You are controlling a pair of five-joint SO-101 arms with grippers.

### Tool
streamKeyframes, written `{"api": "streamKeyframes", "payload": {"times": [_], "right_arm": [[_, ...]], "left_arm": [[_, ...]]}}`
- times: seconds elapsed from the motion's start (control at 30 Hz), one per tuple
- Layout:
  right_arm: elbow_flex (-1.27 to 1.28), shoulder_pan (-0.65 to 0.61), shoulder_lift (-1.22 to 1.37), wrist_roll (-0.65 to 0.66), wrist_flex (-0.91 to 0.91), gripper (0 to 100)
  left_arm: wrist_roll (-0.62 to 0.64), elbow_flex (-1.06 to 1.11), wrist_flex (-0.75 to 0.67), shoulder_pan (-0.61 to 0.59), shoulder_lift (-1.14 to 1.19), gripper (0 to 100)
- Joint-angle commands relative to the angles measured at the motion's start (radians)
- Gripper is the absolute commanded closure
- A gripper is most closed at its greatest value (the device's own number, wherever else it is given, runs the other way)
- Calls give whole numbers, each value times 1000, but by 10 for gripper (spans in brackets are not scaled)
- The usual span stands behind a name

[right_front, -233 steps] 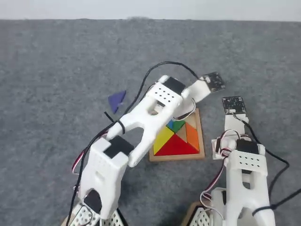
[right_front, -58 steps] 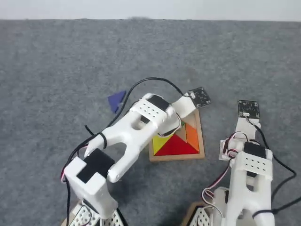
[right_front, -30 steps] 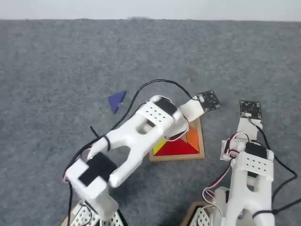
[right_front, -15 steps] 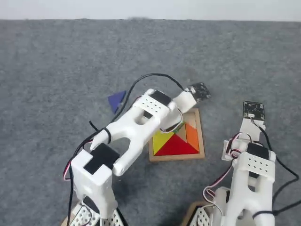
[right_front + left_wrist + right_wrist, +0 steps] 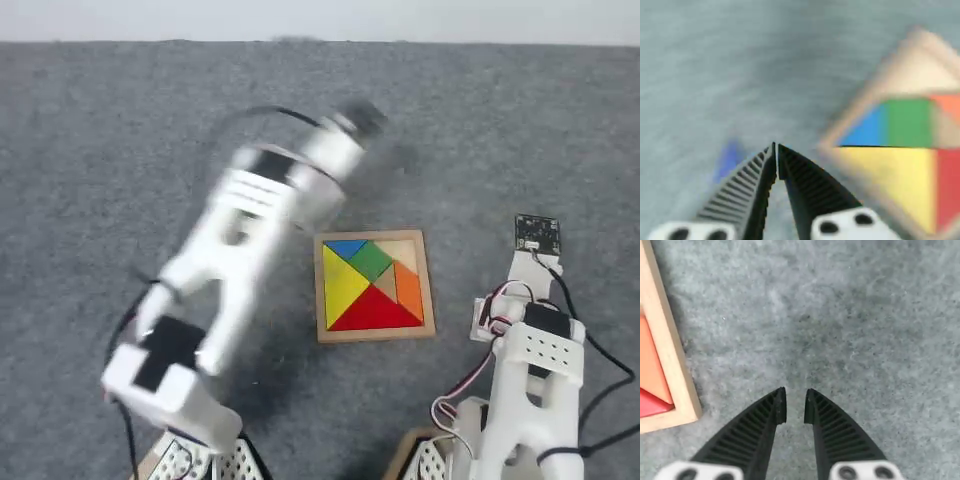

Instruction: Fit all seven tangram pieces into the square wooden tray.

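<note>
Grey felt covers the desk [image 5: 90, 140] edge to edge, with broad open room across its left half and along the far edge. From my remote station, the square wooden tray [image 5: 376, 334] sits right of centre, between the two arms.

The left arm [image 5: 245, 195] slants over the desk just left of the tray, its tip reaching beyond the tray's far-left corner. The left end effector [image 5: 776, 149] hangs above the felt with fingertips pressed together, holding nothing. A loose blue piece [image 5: 729, 159] lies on the felt near those fingertips, on the side away from the tray and apart from its rim.

The right arm [image 5: 535, 350] stands to the tray's right. The right end effector [image 5: 795, 407] points at bare felt near a tray corner, its fingers a narrow slit apart and empty.

Inside the tray, a seated blue piece [image 5: 345, 248], a green piece [image 5: 372, 261], a yellow piece [image 5: 342, 285], a red piece [image 5: 375, 313] and an orange piece [image 5: 409, 288] are packed edge to edge. Pale wood tone shows at the far-right corner and beside the centre. I cannot tell whether that is bare tray floor or unpainted pieces.
</note>
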Motion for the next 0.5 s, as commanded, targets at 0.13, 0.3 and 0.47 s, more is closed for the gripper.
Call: {"api": "streamKeyframes", "payload": {"times": [0.13, 0.3, 0.47], "right_arm": [[-58, -10, -24, -5, -13, 924], [-55, -10, -24, -5, -13, 924], [-55, -10, -24, -5, -16, 924]], "left_arm": [[-32, -67, -21, -305, 95, 818], [-49, -234, -18, -322, 295, 811], [-54, -447, 41, -313, 482, 781]]}}
